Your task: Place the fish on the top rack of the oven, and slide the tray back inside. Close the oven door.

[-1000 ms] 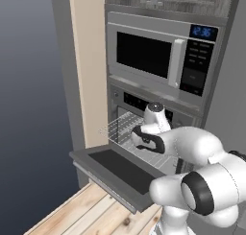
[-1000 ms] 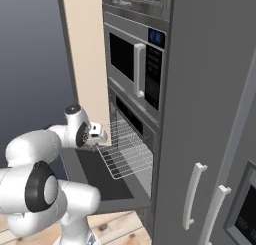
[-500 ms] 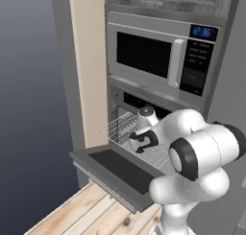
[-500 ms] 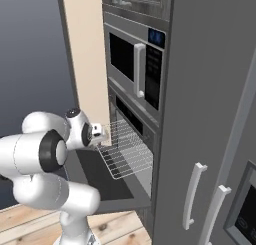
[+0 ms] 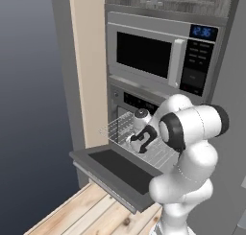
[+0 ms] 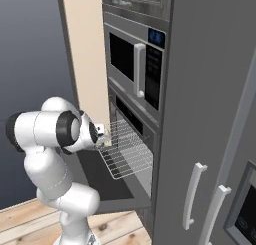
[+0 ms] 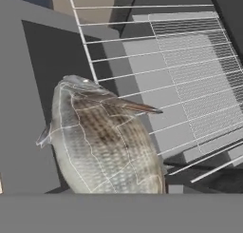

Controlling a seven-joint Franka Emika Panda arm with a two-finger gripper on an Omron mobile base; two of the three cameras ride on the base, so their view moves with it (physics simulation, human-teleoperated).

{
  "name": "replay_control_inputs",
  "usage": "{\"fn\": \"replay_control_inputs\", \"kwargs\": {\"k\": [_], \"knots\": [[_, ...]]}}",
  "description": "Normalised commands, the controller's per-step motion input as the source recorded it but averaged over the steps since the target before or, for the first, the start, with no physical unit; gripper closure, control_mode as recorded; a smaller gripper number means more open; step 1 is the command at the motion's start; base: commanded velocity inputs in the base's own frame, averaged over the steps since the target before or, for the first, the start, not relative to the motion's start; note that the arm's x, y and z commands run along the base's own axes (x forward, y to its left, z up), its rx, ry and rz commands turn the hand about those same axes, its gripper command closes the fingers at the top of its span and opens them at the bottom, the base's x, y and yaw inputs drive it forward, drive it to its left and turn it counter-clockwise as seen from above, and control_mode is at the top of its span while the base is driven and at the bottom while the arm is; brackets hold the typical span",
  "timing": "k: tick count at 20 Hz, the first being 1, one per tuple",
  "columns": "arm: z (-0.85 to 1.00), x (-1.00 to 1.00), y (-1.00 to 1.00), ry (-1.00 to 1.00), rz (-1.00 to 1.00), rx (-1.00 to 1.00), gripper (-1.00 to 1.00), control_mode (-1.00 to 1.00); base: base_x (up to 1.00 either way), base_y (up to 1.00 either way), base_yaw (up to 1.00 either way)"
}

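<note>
The fish [image 7: 99,141], grey-brown and scaly, looms close in the hand view, hanging over the front left edge of the top rack [image 7: 190,75]. My gripper [image 5: 138,142] is shut on the fish just above the rack's front part. The rack [image 5: 117,128] is a silver wire grid pulled out of the oven [image 5: 139,102] over the lowered oven door [image 5: 120,169]. From the right side the gripper [image 6: 102,139] sits at the rack's [image 6: 127,151] near left corner, above the door [image 6: 100,176].
A microwave [image 5: 144,54] with a blue clock sits right above the oven. A beige panel [image 5: 86,71] flanks the oven on the left. Tall grey doors with white handles [image 6: 192,194] stand to the right. Wooden flooring [image 5: 81,215] lies below the open door.
The arm's elbow has risen higher, and the hand with the fish has edged slightly along the rack's front. The rack and the door have not moved.
</note>
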Motion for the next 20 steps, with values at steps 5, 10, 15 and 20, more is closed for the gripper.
{"fn": "replay_control_inputs", "kwargs": {"k": [5, 10, 15, 20], "knots": [[-0.37, 0.44, 0.00, 0.00, 0.00, -0.02, 1.00, -1.00, 0.00, 0.00, 0.00], [-0.43, 0.55, 0.00, 0.00, 0.00, -0.04, 1.00, -1.00, 0.00, 0.00, 0.00], [-0.42, 0.62, 0.00, 0.00, 0.00, -0.04, 1.00, -1.00, 0.00, 0.00, 0.00], [-0.38, 0.65, 0.00, 0.00, 0.00, -0.03, 1.00, -1.00, 0.00, 0.00, 0.00]]}}
